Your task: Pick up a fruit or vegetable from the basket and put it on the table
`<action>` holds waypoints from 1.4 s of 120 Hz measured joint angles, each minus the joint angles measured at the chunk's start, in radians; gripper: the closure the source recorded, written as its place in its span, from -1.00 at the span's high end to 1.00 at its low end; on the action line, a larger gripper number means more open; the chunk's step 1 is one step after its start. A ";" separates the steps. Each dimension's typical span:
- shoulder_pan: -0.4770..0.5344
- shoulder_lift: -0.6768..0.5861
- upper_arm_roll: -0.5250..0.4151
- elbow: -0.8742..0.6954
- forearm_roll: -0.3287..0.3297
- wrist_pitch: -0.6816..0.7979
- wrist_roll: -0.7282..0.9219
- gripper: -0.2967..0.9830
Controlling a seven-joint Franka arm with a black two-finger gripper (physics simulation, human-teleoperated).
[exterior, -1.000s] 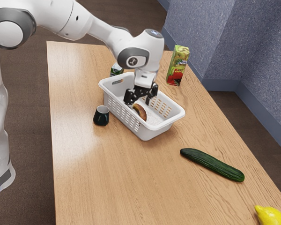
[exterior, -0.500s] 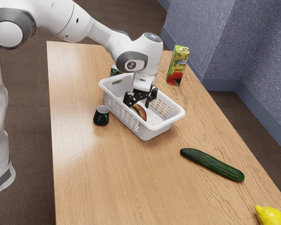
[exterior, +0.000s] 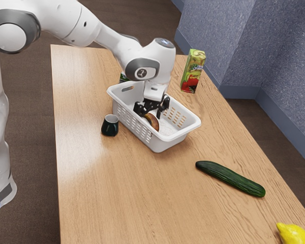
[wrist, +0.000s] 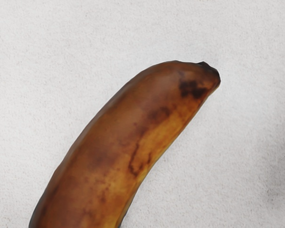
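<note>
- A dark cup (exterior: 110,126), standing upright, pale inside
- A tall green juice carton (exterior: 192,72), upright, red on its front
- Some small green-patterned thing (exterior: 123,78), too hidden for me to name
- A long cucumber (exterior: 230,179), lying down, nearer the lemon than the cup
- That yellow lemon (exterior: 294,235), cut off at the exterior view's lower edge
- Speckled blue-grey walls (exterior: 208,38) with a skirting board (exterior: 241,92), above brown floor (exterior: 28,127)

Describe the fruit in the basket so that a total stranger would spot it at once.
On the wooden table stands a white slotted basket, beside a small dark cup. In it, under the black hand, lies a curved banana, browned and blotched, with a dark tip. The long green cucumber and yellow lemon lie outside the basket.
</note>
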 joint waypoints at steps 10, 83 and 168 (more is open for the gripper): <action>0.001 0.004 0.000 -0.003 -0.001 0.002 0.000 0.54; 0.001 0.012 0.000 -0.011 -0.004 0.014 -0.003 0.32; 0.006 0.006 0.000 -0.023 -0.005 0.037 -0.024 -0.30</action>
